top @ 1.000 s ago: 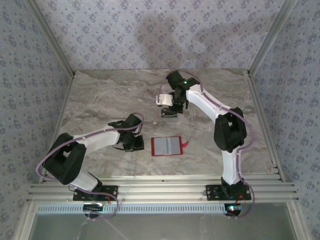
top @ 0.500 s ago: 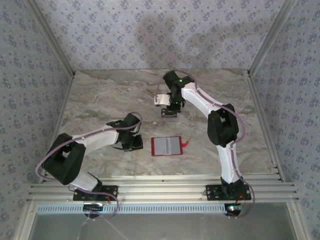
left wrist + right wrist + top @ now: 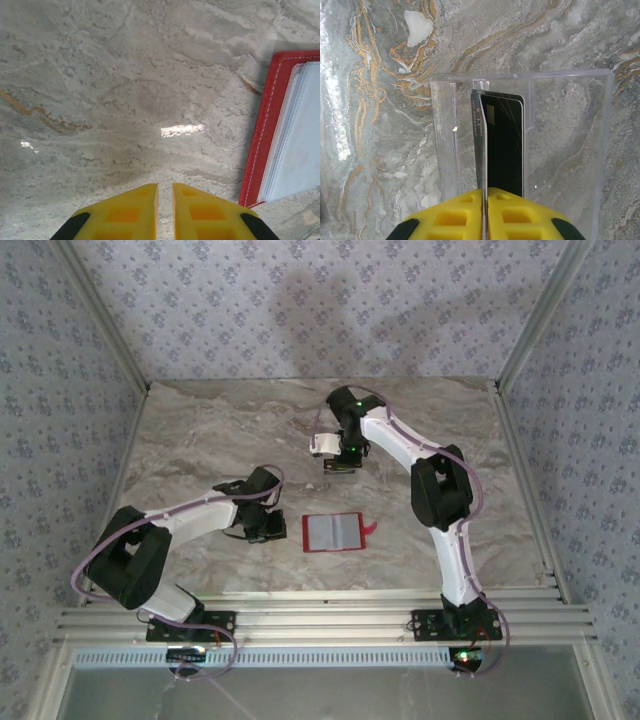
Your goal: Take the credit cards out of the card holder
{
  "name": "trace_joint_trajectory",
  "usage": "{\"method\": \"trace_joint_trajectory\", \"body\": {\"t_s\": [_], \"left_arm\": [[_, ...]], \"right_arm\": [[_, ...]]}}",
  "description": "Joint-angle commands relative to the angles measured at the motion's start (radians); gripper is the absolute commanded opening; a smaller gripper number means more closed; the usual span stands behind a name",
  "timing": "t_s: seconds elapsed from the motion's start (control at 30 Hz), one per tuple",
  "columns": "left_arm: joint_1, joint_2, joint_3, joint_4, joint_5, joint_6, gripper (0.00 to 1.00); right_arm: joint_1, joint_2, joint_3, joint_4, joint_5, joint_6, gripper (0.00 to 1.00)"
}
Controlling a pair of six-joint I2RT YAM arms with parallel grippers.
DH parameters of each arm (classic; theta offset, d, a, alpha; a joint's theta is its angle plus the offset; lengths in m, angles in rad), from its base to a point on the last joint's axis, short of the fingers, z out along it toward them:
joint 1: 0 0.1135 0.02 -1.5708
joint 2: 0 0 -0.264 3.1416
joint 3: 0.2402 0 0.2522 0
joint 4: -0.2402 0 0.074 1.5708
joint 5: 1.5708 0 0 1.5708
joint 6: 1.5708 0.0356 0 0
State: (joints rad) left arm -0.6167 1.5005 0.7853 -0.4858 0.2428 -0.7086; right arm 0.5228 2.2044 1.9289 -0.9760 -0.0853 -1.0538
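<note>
red card holder (image 3: 332, 532) open flat on the table (image 3: 200, 440), greyish-white window facing up, small red tab (image 3: 372, 529) at its right side, dark credit cards (image 3: 505, 145) together inside a clear tray (image 3: 570, 150), well apart from the holder

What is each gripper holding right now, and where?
Right gripper pinches a credit card by its near end, over a clear tray; left gripper holds nothing.

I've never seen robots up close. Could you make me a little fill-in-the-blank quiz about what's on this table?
1. The open card holder is coloured ____.
2. A dark credit card sits inside a ____ plastic tray.
3. The left gripper has ____ fingers.

Missing words: red; clear; yellow.
</note>
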Motion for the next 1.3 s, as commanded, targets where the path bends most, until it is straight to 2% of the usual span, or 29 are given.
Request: {"method": "trace_joint_trajectory", "body": {"t_s": [0.0,0.37,0.6,0.9,1.07,1.27], "left_arm": [[0.006,0.007,0.027,-0.014,0.013,0.004,0.16],[0.006,0.006,0.035,-0.013,0.016,0.007,0.16],[0.005,0.006,0.055,-0.002,0.037,0.010,0.16],[-0.011,0.026,0.065,0.067,0.083,-0.003,0.12],[-0.025,0.060,0.074,0.116,0.128,-0.012,0.08],[-0.032,0.095,0.081,0.178,0.170,-0.034,0.06]], "right_arm": [[-0.006,0.018,0.028,-0.018,0.031,-0.123,0.15],[-0.008,-0.047,0.001,0.113,0.133,-0.086,0.19],[0.004,-0.154,-0.079,0.193,0.142,-0.023,0.19],[0.023,-0.333,-0.274,0.352,0.136,0.284,0.21],[0.032,-0.436,-0.398,0.443,0.136,0.551,0.22],[0.035,-0.546,-0.536,0.493,0.102,0.925,0.16]]}}
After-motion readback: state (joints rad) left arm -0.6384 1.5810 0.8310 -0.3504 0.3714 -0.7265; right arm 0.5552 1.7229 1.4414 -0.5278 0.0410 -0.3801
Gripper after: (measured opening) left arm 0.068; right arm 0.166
